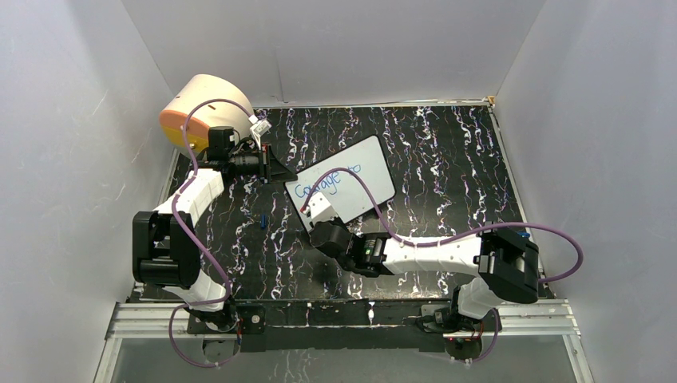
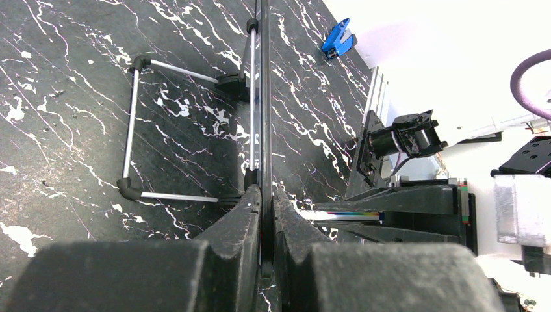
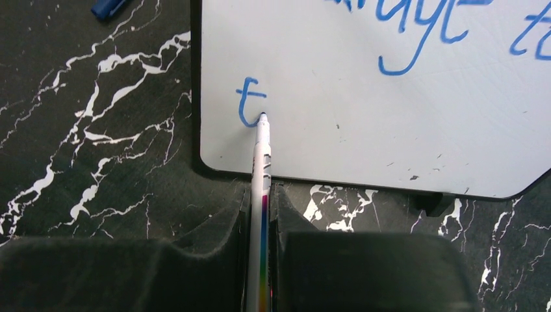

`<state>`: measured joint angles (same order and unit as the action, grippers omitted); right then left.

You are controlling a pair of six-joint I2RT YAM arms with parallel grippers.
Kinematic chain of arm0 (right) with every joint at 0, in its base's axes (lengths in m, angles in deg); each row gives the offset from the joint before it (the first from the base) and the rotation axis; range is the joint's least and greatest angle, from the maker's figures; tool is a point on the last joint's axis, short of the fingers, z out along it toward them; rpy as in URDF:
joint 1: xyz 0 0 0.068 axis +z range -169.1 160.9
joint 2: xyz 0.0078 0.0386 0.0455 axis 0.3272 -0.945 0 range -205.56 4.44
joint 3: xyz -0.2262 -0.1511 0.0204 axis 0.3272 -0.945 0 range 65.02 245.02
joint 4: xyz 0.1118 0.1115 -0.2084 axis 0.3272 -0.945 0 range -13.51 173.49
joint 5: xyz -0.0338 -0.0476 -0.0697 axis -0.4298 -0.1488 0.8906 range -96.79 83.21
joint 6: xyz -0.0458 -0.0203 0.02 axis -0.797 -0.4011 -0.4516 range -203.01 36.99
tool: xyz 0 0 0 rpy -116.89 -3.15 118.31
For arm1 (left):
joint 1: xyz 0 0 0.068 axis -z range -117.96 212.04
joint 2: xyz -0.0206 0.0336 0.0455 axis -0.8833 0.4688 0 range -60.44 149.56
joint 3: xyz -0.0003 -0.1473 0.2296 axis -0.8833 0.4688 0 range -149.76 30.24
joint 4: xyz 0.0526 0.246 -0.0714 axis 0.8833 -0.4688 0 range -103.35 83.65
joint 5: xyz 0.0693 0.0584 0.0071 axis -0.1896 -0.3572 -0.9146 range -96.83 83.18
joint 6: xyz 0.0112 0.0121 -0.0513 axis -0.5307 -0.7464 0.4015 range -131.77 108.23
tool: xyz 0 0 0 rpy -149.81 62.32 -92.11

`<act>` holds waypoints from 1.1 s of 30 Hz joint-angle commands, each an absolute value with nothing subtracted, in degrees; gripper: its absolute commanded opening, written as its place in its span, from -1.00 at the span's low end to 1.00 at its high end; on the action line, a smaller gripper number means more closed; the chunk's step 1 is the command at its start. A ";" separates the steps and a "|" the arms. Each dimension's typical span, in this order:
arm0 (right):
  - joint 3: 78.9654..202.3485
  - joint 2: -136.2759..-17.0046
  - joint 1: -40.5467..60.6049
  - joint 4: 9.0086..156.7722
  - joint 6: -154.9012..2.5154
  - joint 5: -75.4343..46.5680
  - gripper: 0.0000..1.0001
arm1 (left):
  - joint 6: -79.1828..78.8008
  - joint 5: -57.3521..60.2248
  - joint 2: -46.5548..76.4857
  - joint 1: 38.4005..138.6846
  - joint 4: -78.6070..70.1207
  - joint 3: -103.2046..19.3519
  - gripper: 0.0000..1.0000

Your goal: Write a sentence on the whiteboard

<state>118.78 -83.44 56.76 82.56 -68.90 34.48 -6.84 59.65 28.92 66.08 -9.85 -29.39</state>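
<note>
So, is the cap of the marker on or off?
Off. The marker shows its bare dark tip, which touches the whiteboard beside a blue letter t.

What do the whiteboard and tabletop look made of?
Whiteboard: smooth, glossy pale panel, probably coated plastic or steel; ink sits cleanly on it. Tabletop: black with white marble-style veins, slight sheen; likely printed laminate, perhaps stone.

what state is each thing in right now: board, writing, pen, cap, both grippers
whiteboard: partly written, one edge clamped
sentence: unfinished, "Courage to" plus a "t" beneath
marker: uncapped, tip at the "t"
cap: off, lying loose
left gripper: jaws shut on whiteboard
right gripper: jaws shut on marker
</note>
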 commanded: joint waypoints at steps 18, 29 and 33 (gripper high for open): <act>119.12 -82.42 55.81 89.46 -71.71 37.01 -1.00 | -8.61 55.34 29.82 66.61 -13.11 -29.11 -1.00; 119.28 -82.98 55.68 83.92 -69.14 34.93 -1.00 | -8.52 55.45 29.91 66.61 -13.11 -29.22 -1.00; 119.22 -83.05 55.64 81.86 -68.23 34.37 -1.00 | -8.52 55.40 29.95 66.61 -13.11 -29.22 -1.00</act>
<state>118.74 -82.98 55.90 83.69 -70.04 34.73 -6.82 59.65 28.92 66.10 -9.85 -29.42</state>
